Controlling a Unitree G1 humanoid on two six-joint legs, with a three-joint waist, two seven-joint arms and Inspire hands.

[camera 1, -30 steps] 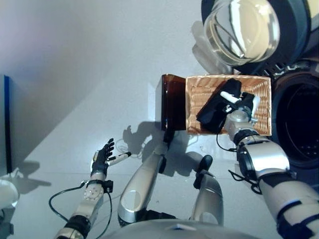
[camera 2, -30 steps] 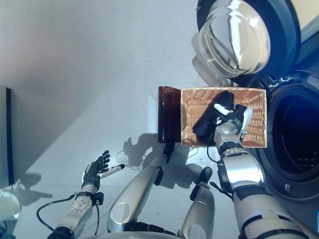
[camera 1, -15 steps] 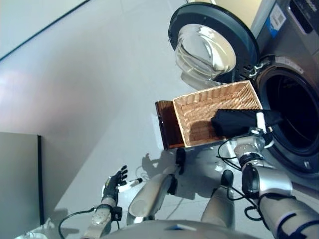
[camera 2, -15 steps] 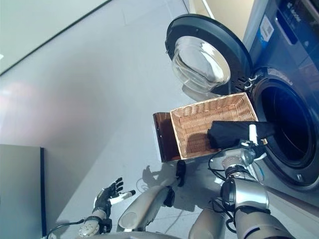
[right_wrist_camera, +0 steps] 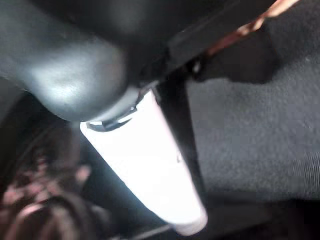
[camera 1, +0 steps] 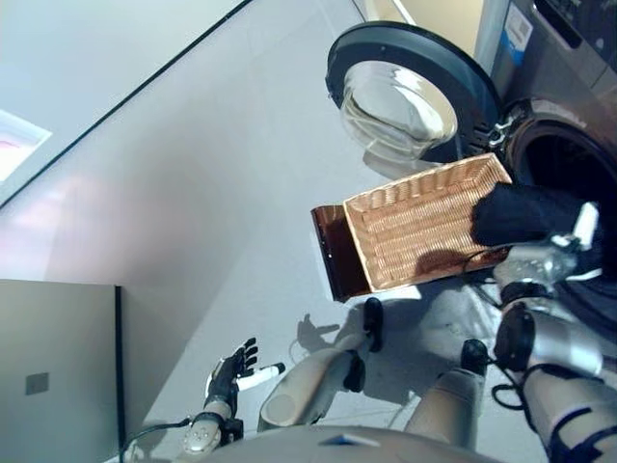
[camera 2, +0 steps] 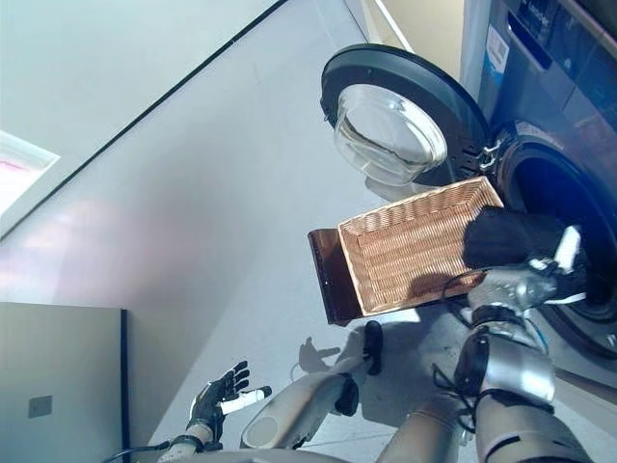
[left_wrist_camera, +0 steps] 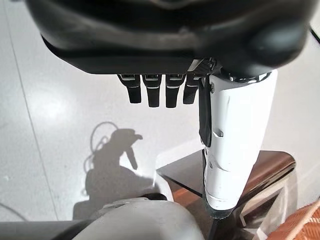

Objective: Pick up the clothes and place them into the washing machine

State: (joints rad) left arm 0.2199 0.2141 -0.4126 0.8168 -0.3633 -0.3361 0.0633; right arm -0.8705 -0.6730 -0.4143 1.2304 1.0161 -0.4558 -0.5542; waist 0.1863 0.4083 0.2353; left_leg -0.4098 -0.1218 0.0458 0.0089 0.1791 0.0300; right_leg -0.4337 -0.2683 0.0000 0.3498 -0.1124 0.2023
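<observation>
A black garment (camera 1: 525,212) hangs over the right end of the wicker basket (camera 1: 415,227), just in front of the washing machine's dark round opening (camera 2: 569,198). My right hand (camera 1: 559,256) is shut on it from above. In the right wrist view its white thumb (right_wrist_camera: 155,170) lies against the dark cloth (right_wrist_camera: 245,125). No other clothes show in the basket. My left hand (camera 1: 231,371) is low at the left over the floor, open and empty, with its fingers (left_wrist_camera: 155,90) straight and the thumb (left_wrist_camera: 235,140) apart from them.
The washer's round glass door (camera 1: 400,101) stands swung open behind the basket. The basket rests on a dark brown stand (camera 1: 333,256). A grey panel (camera 1: 58,367) fills the lower left. Pale floor lies between it and the basket.
The camera has turned, so the whole scene shifted. My right hand has carried the black garment from inside the basket rightward to its end by the washer opening. The left hand stays open.
</observation>
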